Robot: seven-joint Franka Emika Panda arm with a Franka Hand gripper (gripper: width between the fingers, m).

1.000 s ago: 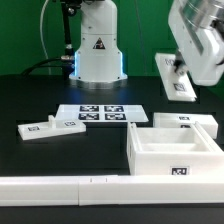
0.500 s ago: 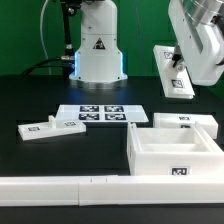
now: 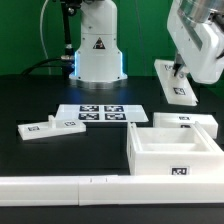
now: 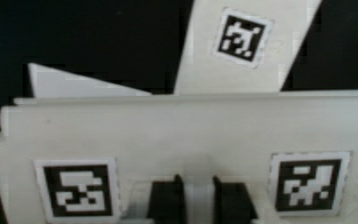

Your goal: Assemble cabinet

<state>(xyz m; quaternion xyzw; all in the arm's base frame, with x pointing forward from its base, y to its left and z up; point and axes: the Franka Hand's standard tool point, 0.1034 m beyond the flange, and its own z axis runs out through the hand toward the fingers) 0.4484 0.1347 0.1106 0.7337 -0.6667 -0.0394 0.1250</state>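
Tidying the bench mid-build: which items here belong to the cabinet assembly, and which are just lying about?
Job: cabinet box, tagged panel held in the shut gripper, small panel with peg.
Lying about: marker board, long white rail.

The black desk (image 3: pixel 40 100) carries the marker board (image 3: pixel 100 113), a thin white sheet with four black tags, lying flat near its middle. A long white rail (image 3: pixel 60 186) runs along the desk's near edge.

One white box (image 3: pixel 150 165), one white block (image 3: pixel 186 121), two flat panels (a raised panel (image 3: pixel 172 88) and a lying panel (image 3: pixel 48 128)), one marker board (image 3: pixel 136 114) and one rail (image 3: pixel 60 186).
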